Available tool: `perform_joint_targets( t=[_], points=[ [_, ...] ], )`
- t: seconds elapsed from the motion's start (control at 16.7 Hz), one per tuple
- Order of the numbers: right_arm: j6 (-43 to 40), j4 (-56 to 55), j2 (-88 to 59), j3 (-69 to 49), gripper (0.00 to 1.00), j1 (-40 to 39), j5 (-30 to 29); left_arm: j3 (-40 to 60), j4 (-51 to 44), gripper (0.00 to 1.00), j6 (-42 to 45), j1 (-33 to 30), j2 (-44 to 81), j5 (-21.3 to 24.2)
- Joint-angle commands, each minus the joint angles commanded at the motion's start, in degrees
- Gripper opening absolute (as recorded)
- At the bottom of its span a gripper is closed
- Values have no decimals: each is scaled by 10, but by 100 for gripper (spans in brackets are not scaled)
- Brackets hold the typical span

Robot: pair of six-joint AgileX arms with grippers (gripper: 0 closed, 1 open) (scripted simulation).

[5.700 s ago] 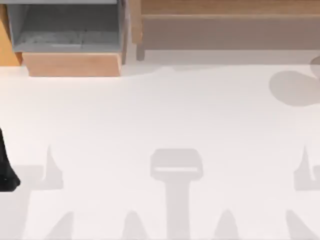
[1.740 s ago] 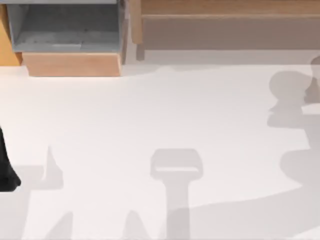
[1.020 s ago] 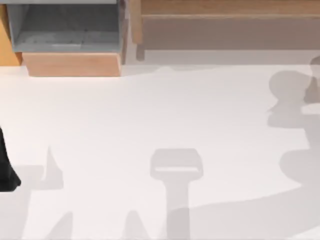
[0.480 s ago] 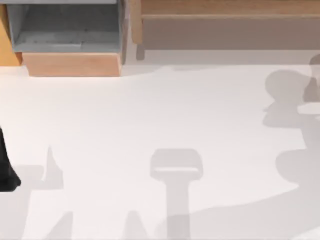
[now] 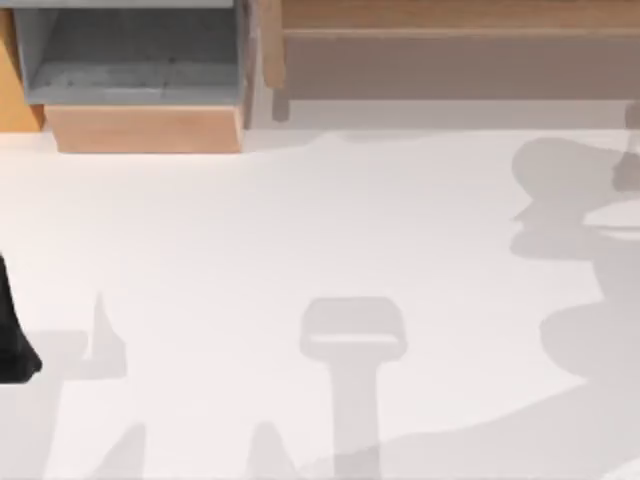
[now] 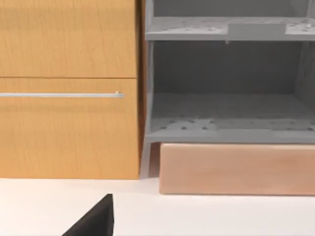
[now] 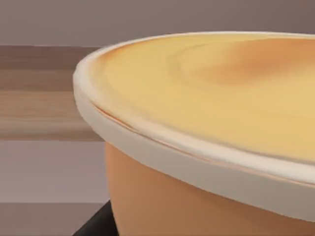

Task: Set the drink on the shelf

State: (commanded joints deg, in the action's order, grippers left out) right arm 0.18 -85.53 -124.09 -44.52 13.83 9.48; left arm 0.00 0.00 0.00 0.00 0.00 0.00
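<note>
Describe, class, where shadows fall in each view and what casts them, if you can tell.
Top view: grey arm-shaped shadows cross the white table, heaviest at its right edge; the shelf recess is shaded. Left wrist view: the grey-lined box is dim inside. Right wrist view: the drink's lid is shaded at its upper right.

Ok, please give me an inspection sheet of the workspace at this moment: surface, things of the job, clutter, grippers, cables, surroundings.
Surface: white table, crossed by grey shadows, largest toward its right edge.
Job's things: the drink, an orange cup with a pale rim and tan lid, very close in the right wrist view; the shelf, low light-brown wood, at the table's far right side, recess shadowed.
Clutter: nothing seen.
Grippers: left arm parked at the table's left edge; a dark part of the right gripper sits beside the cup's base.
Cables: nothing seen.
Surroundings: grey-lined box with pale wood front at far left; orange cabinet with a slim handle beside it.
</note>
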Motion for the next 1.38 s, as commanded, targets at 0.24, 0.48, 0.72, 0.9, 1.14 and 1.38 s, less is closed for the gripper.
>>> perform_joint_targets(
  t=[0.24,0.48,0.72,0.9,1.14,1.38],
  points=[
    [0,27,55,3,0,23,-5,0,0,100,0,0,0,0],
    [0,88,111,-6,0,38,-8,0,0,100,0,0,0,0],
    [0,169,159,-38,0,40,-9,0,0,100,0,0,0,0],
    [0,238,185,-73,0,34,-9,0,0,100,0,0,0,0],
    [1,331,204,-129,0,16,-9,0,0,100,0,0,0,0],
    [1,415,209,-183,0,-4,-8,0,0,100,0,0,0,0]
  ],
)
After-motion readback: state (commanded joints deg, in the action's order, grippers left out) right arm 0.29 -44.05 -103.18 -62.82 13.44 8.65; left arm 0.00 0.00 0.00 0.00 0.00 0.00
